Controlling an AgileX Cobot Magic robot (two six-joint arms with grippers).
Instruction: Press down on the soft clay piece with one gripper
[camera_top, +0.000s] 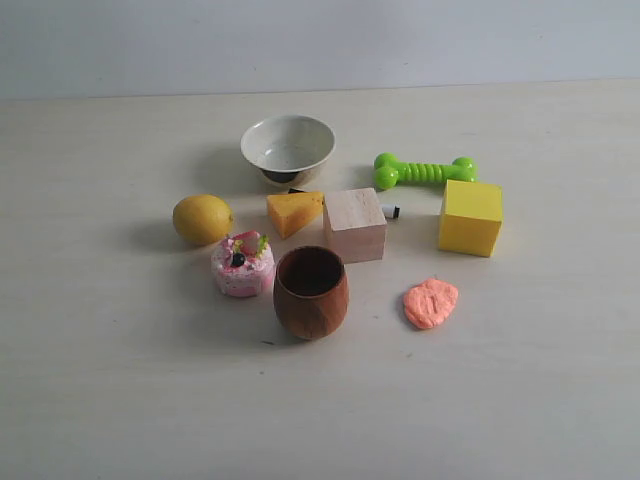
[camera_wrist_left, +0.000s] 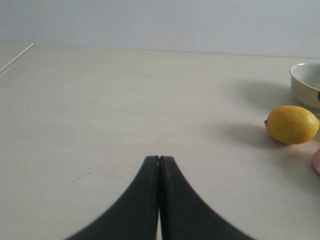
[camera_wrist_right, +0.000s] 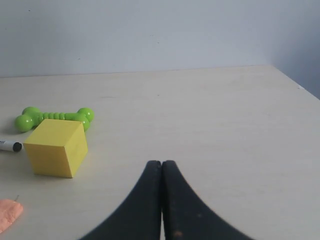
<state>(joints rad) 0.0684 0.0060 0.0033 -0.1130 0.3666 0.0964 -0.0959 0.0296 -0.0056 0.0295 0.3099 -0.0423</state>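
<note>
The soft clay piece (camera_top: 431, 303) lies flat on the table, a salmon-orange lumpy blob to the right of the wooden cup (camera_top: 311, 292). Its edge also shows in the right wrist view as an orange patch, the clay piece (camera_wrist_right: 7, 214), well off to the side of my right gripper (camera_wrist_right: 161, 162). That gripper is shut with nothing between its black fingers. My left gripper (camera_wrist_left: 159, 158) is likewise shut and empty over bare table, with the lemon (camera_wrist_left: 292, 124) off to one side. Neither gripper appears in the exterior view.
Around the clay stand a yellow cube (camera_top: 470, 217), a wooden block (camera_top: 355, 224), a green bone toy (camera_top: 424, 170), a cheese wedge (camera_top: 294, 212), a pink toy cake (camera_top: 243, 265), a lemon (camera_top: 202, 219) and a bowl (camera_top: 288, 148). A marker tip (camera_top: 391, 211) peeks out behind the block.
</note>
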